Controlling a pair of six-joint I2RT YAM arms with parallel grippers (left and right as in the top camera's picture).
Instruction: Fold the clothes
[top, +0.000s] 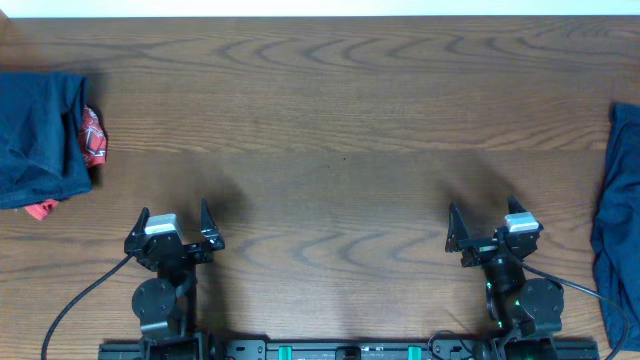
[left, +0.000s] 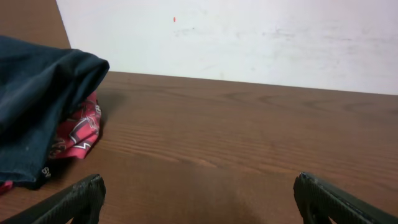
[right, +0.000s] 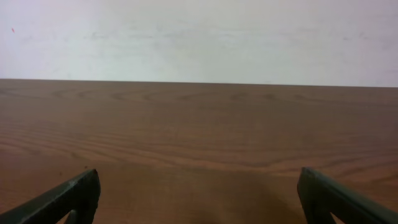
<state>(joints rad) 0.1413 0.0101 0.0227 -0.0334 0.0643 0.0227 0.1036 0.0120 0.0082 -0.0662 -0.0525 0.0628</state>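
Soft, wrinkled navy clothes (top: 40, 135) lie heaped well to the left of the left jaws and a little beyond them, at the desk's left edge. In the left wrist view the same heap (left: 37, 93) sits ahead and to the left, its rounded fold drooping onto the wood. A red patterned cloth (top: 93, 135) peeks from under the heap's near-right side, crumpled, with pale and dark markings (left: 78, 134). A second red scrap (top: 40, 209) shows at the heap's lower edge. The left jaws stand wide apart and hold nothing, two dark wedge-shaped tips angled inward above bare wood. The desk (top: 330, 120) between the two pairs of jaws is brown, smooth board with long, looping grain. The right jaws are likewise spread wide and empty, with only grained wood ahead of them and a matte white wall (right: 199, 37) beyond. Well to the right of the right jaws, a long strip of navy cloth (top: 618, 220) with loose vertical folds lies along the desk's right edge, partly cut off by the frame.
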